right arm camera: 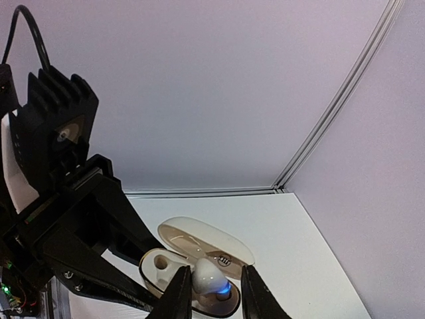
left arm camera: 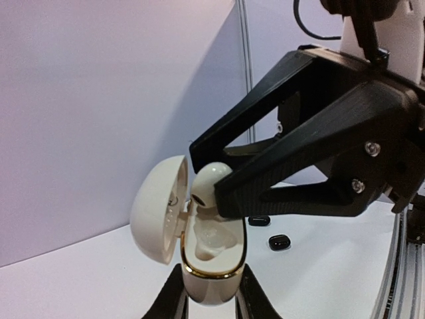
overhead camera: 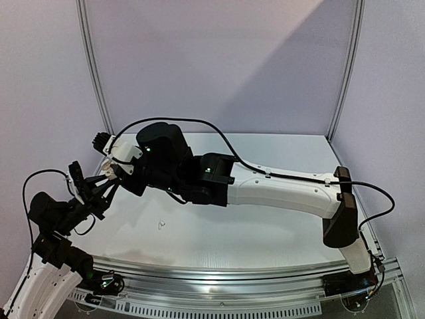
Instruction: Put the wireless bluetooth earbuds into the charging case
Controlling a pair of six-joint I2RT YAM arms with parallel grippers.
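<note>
Earbud (left arm camera: 211, 183), white, sits at the mouth of the charging case (left arm camera: 209, 269), over one socket; cannot tell whether it is fully seated. Other socket (right arm camera: 159, 263) is empty. Lid (left arm camera: 158, 209) is hinged open. Right gripper (right arm camera: 214, 296) is around the bud, jaws part open, one on each side. Left gripper (left arm camera: 211, 302) clamps the case body from below, jaws narrow, case upright and off the table (overhead camera: 265, 226). Two black earbuds (left arm camera: 259, 220) lie on the table behind the case, near each other. Second white earbud (overhead camera: 160, 225) lies loose on the table, well apart. Right arm (overhead camera: 279, 189) stretches high across toward the left side. Left arm (overhead camera: 50, 219) bends up to meet it.
</note>
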